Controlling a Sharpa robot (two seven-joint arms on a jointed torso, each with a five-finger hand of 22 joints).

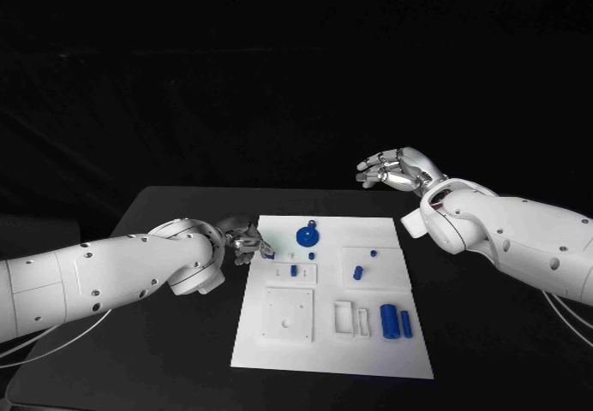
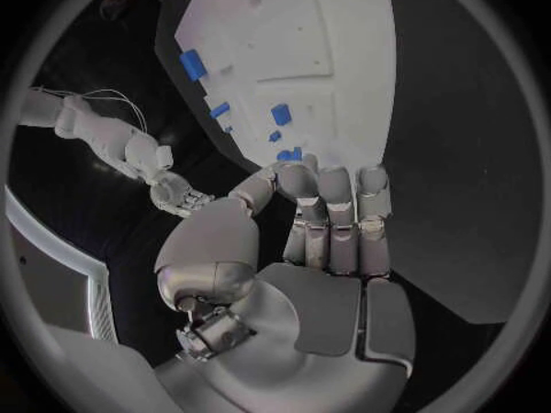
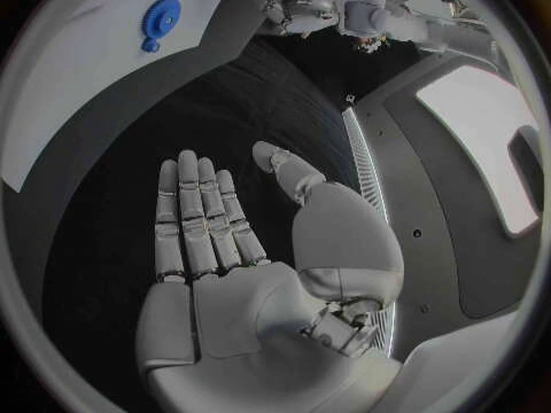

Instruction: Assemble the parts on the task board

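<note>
Overhead, the white task board (image 1: 332, 295) lies in the middle of the black table (image 1: 161, 360), its long side running near to far. The left hand (image 1: 245, 243) sits at the board's far left corner, fingertips pinched on a small blue part (image 1: 266, 253). A round blue disc part (image 1: 307, 235) lies at the far end of the board, two small blue pegs (image 1: 357, 273) sit mid-board, and two blue cylinders (image 1: 397, 321) lie side by side near the right edge. The right hand (image 1: 398, 169) hangs past the table's far edge, well apart from the board, fingers loosely curled and holding nothing.

From the left wrist, the left hand (image 2: 316, 225) has its fingers drawn together at the board's (image 2: 333, 55) edge, a blue part (image 2: 290, 154) just at the fingertips (the contact itself is partly hidden). Other blue pieces (image 2: 193, 64) dot the board beyond.

From the right wrist, the right hand (image 3: 230, 248) is flat and released, fingers extended against the dark backdrop (image 3: 264, 101). The board (image 3: 81, 55) with the blue disc (image 3: 161, 16) lies far off.
</note>
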